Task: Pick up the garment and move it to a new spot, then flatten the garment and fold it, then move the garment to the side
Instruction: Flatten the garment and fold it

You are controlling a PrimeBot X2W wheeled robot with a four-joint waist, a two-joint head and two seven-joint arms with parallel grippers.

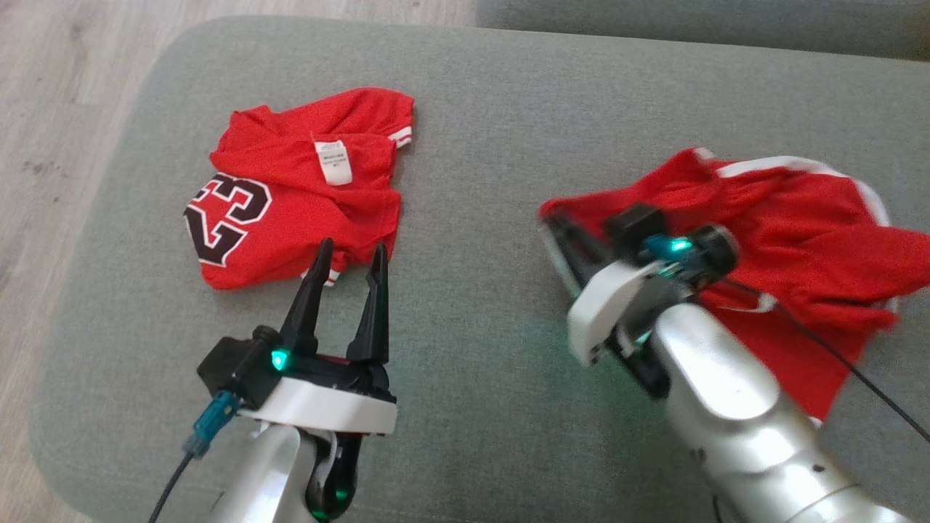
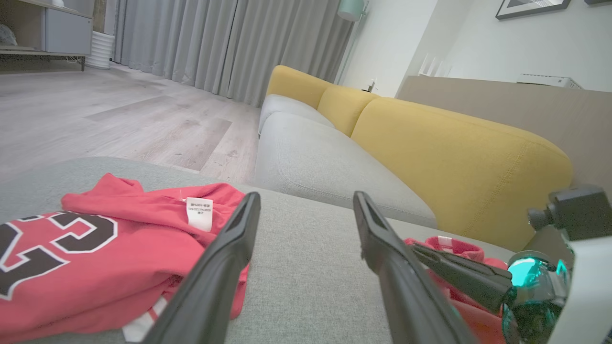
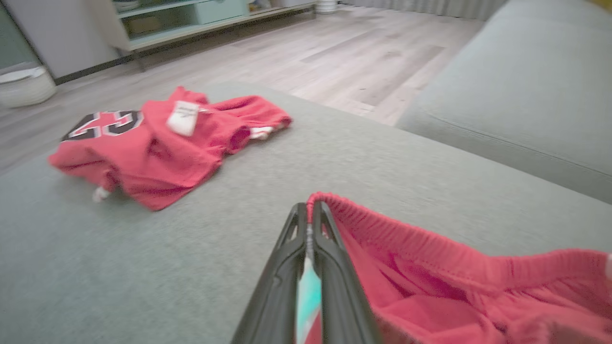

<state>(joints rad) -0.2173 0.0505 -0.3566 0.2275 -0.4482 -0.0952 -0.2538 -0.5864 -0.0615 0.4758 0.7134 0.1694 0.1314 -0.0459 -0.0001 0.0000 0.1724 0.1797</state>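
Observation:
The garment (image 1: pixel 799 218) is a pair of red shorts with white stripes, lying crumpled on the right of the grey cushion (image 1: pixel 472 145). My right gripper (image 1: pixel 548 216) is shut, and in the right wrist view its tips (image 3: pixel 308 208) pinch the left end of the elastic waistband (image 3: pixel 406 239). My left gripper (image 1: pixel 352 248) stands open and holds nothing. It hovers just in front of a folded red jersey (image 1: pixel 290 196) with a black 23. In the left wrist view the open fingers (image 2: pixel 306 196) frame bare cushion, with the jersey (image 2: pixel 95 267) to their left.
Pale wood floor (image 1: pixel 58 73) lies beyond the cushion's left edge. A grey sofa seat (image 2: pixel 325 167) with yellow back cushions (image 2: pixel 454 157) stands past the far edge. A black cable (image 1: pixel 857 370) trails over the shorts by my right forearm.

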